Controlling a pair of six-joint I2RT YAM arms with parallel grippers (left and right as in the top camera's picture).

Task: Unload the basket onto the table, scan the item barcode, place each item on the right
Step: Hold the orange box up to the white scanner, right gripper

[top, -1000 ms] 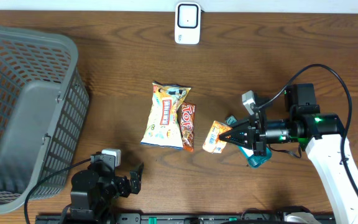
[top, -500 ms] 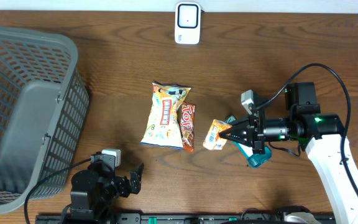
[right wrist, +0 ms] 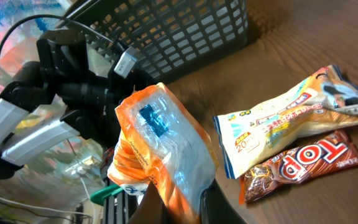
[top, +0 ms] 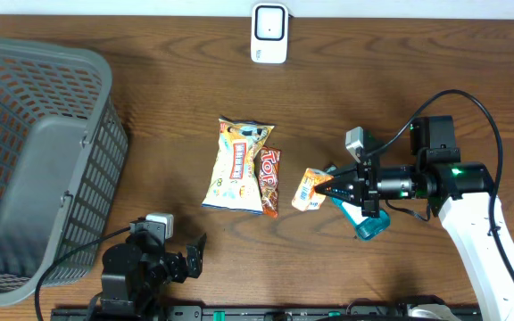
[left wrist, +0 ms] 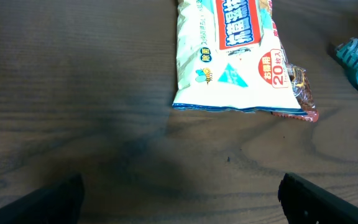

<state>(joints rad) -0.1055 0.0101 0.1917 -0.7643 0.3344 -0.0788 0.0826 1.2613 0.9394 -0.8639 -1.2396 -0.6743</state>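
Our right gripper stays pinched shut on one end of the orange packet, which has crept slightly up the table over the last second and now hangs just right of the Top bar. The move is small, so we judge the carry is only starting: the scanner is well apart at the far edge, and we cannot make out a barcode. Our left gripper rests spread wide, holding nothing.
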